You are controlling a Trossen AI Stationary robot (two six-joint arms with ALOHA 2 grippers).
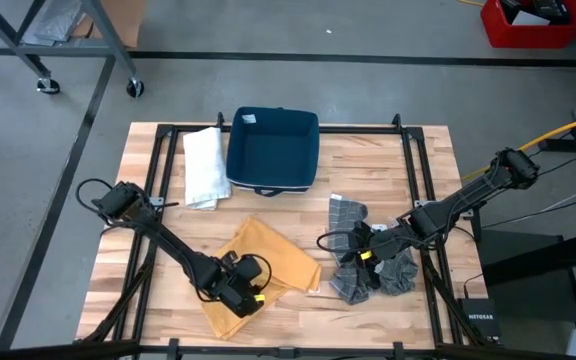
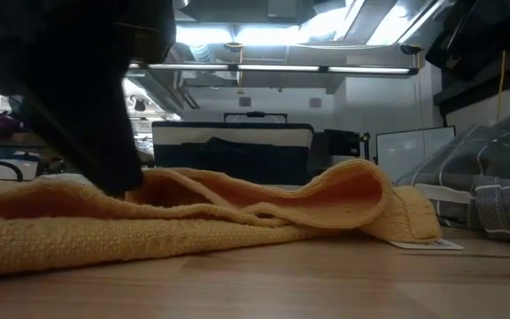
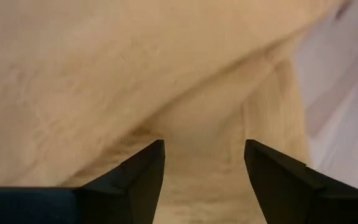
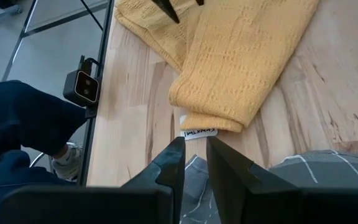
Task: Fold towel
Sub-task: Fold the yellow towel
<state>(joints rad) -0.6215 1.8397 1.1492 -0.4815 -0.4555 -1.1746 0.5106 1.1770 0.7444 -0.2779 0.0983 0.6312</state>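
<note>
The yellow towel (image 1: 258, 265) lies folded over on the near middle of the wooden table (image 1: 368, 150). The left gripper (image 3: 204, 168) sits low over it with its fingers spread apart, holding nothing. The right gripper (image 4: 195, 163), to the right over a grey checked cloth (image 1: 373, 270), has its fingers nearly together with nothing visible between them.

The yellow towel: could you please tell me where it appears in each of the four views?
High view: yellow towel at bottom centre.
Low view: towel across the middle.
Left wrist view: towel fills most of the frame.
Right wrist view: towel at top centre.
Shared landmark: its white label, seen in the right wrist, low and high views.
</note>
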